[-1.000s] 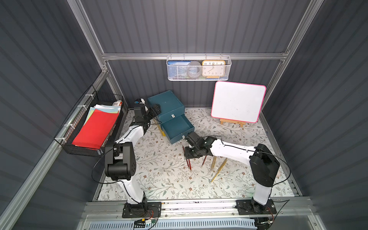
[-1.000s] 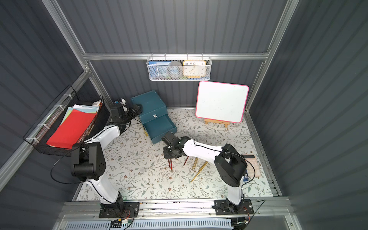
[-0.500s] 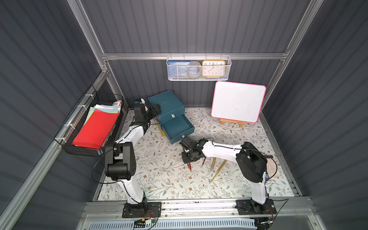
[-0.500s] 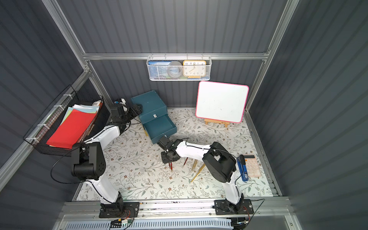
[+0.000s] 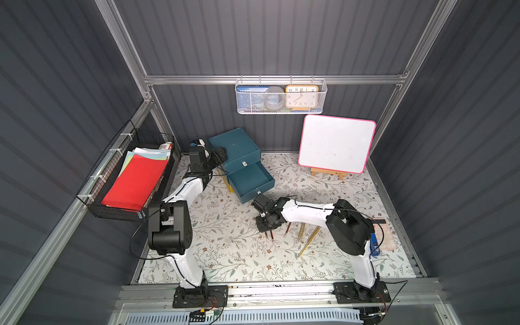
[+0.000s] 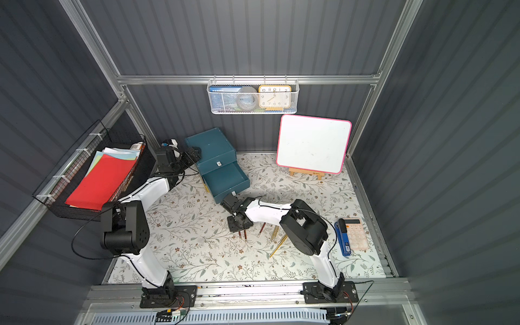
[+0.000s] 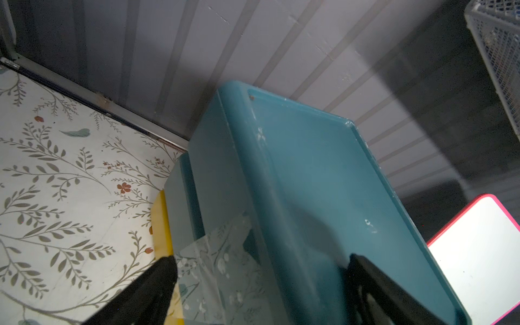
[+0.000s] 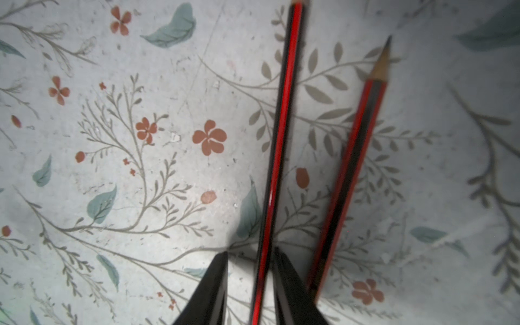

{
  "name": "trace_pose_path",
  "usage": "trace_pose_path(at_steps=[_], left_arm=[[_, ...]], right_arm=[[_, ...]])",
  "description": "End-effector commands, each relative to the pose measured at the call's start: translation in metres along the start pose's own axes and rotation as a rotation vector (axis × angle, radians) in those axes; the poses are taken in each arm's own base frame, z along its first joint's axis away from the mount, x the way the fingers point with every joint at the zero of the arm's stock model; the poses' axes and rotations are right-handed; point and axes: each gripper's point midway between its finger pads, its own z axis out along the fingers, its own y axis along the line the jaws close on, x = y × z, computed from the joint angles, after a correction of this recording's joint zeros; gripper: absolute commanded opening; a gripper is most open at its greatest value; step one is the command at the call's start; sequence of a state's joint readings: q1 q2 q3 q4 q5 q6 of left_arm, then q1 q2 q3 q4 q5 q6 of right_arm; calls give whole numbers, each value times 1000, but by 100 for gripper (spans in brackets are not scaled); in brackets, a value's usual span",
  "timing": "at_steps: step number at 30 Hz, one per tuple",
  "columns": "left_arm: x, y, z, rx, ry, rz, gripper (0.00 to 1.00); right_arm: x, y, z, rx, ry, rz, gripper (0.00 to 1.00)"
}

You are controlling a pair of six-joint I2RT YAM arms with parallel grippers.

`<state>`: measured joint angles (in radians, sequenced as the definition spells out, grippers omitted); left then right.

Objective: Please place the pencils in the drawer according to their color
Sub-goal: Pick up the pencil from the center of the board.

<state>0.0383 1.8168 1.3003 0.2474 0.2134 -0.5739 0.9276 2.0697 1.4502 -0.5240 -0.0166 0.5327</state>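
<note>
Two dark red pencils [image 5: 271,235] with black stripes lie on the floral mat, a third [image 5: 287,229] to their right, then several gold-yellow pencils [image 5: 305,239]. My right gripper [image 8: 251,251] is down on the mat, open, its jaws straddling one red pencil [image 8: 281,112]. That pencil lies against one finger with a gap to the other. A second red pencil [image 8: 354,157] lies just outside the jaws. The teal drawer unit [image 5: 233,146] stands at the back left with its lower drawer [image 5: 250,180] pulled out. My left gripper [image 7: 261,260] stands open across the unit's top edge.
A pink-framed whiteboard [image 5: 336,143] stands on an easel at the back right. A calculator [image 6: 356,233] and a blue tool [image 6: 343,239] lie by the right wall. A black wire basket [image 5: 132,180] of paper hangs left. A yellow strip [image 7: 161,225] lies beside the drawer unit.
My right gripper has moved left and down onto the red pencils, and its jaws have narrowed around one. The left arm has not moved.
</note>
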Motion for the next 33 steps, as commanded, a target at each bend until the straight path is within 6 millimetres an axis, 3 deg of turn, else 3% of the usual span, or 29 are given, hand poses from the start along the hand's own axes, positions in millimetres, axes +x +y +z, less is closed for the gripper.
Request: trace_pose_path(at_steps=[1, 5, 16, 20, 33], left_arm=[[26, 14, -1, -45, 85, -8, 100], [26, 13, -1, -44, 84, -9, 100], [25, 13, -3, -46, 81, -10, 100], [25, 13, -2, -45, 81, -11, 100], [25, 13, -2, -43, 79, -11, 100]], right_arm=[[11, -12, 7, 77, 42, -17, 28], [18, -20, 10, 127, 60, -33, 25], [23, -24, 12, 162, 76, -47, 1], [25, -23, 8, 156, 79, -23, 0], [31, -1, -45, -14, 48, 22, 0]])
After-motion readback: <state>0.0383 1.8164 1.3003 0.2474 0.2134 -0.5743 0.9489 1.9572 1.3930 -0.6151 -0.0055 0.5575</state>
